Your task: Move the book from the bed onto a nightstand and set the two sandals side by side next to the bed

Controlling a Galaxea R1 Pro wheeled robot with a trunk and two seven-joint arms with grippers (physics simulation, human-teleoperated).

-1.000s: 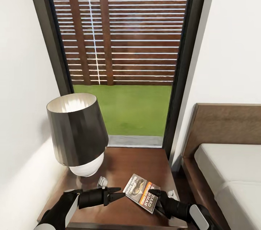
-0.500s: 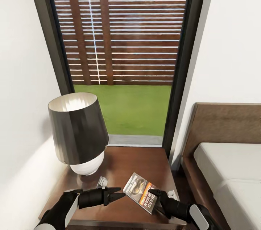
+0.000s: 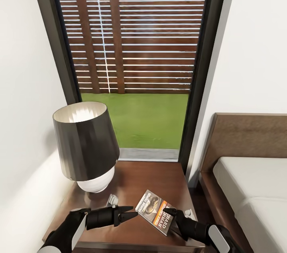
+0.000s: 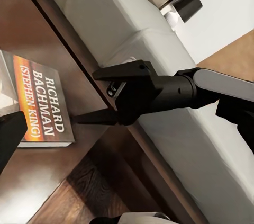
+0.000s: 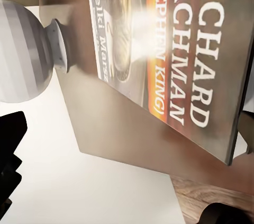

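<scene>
Book [image 3: 156, 212]: it's on the nightstand [image 3: 159, 177] now, lying flat near the front right corner, cover up. In the left wrist view you can read the lettering on it [image 4: 42, 102].

Right fingers: your right gripper [image 3: 172, 214] sits at the book's right edge, one fingertip over the cover. In the left wrist view its [image 4: 114, 94] fingers look spread, one above and one reaching toward the book's edge, so I'd call it let go and not pinching anything. Can't tell if a tip is touching the cover, though.

Left fingers: left gripper [image 3: 131, 214] hovers just beside the book's left edge, tips spread wide apart, holding nothing.

Just changed: honestly almost nothing between half a second ago and now. Book, both grippers and the lamp [image 3: 85, 145] all sit in the same spots. A second ago the whole picture sat a touch differently, which looks like your head camera settling, not the things moving.

What that means: I'd say the book part is done, it's resting on the nightstand on its own.

Around it: lamp at the back left of the nightstand, bed [image 3: 255, 193] just beside it on the right, window with the fence behind.

Next: you've got the sandals left, so back both arms off without nudging the book.
</scene>
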